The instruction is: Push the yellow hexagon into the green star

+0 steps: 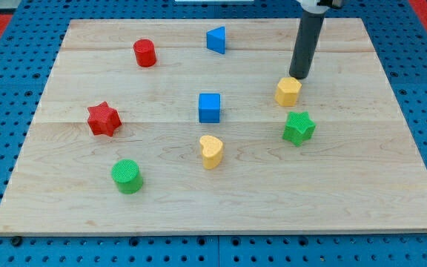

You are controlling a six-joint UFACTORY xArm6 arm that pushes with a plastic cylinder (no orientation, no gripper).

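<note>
yellow hexagon (288,91) | green star (299,127) | red star (103,119) | blue cube (209,107) | green cylinder (127,176), seemingly ribbed top

Wooden board (391,148) (eight coloured blocks)

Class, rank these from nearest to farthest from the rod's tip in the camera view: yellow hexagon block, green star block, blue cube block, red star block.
1. Yellow hexagon block: just below my tip.
2. Green star block: farther toward the view's bottom.
3. Blue cube block: left, mid-board.
4. Red star block: far left.

Bare gap between yellow hexagon (288,91) and green star (299,127)
</note>
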